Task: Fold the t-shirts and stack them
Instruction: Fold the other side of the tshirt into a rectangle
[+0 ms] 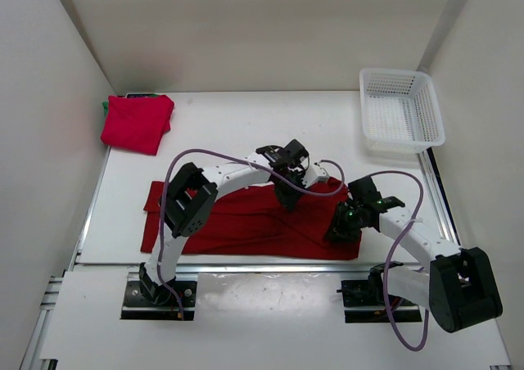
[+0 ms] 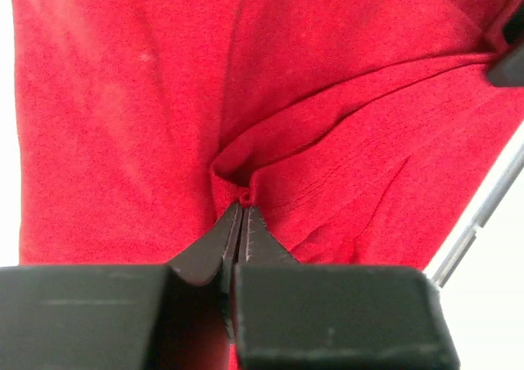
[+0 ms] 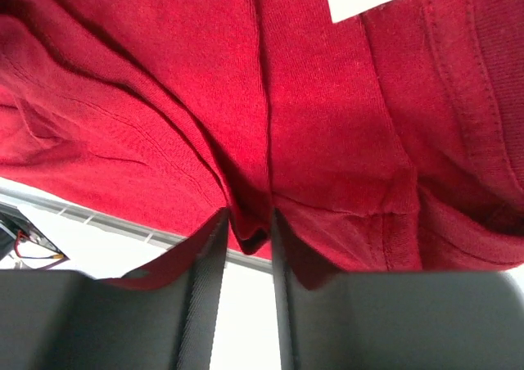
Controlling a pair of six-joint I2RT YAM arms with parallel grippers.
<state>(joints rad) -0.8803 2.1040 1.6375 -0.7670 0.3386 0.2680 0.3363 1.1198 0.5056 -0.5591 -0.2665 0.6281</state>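
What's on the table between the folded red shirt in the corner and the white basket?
Nothing; the top view shows bare tabletop between the folded red shirt and the white basket.

White table point(image 1: 246, 133) enclosed by plain white panels: left wall point(image 1: 41, 141), far wall point(image 1: 246, 34), right wall point(image 1: 483, 83). Metal rail point(image 1: 262, 268) borders the table's near edge. Lighting even, soft.

basket point(image 1: 395, 144): white mesh (far right corner) | table point(image 1: 246, 124): white
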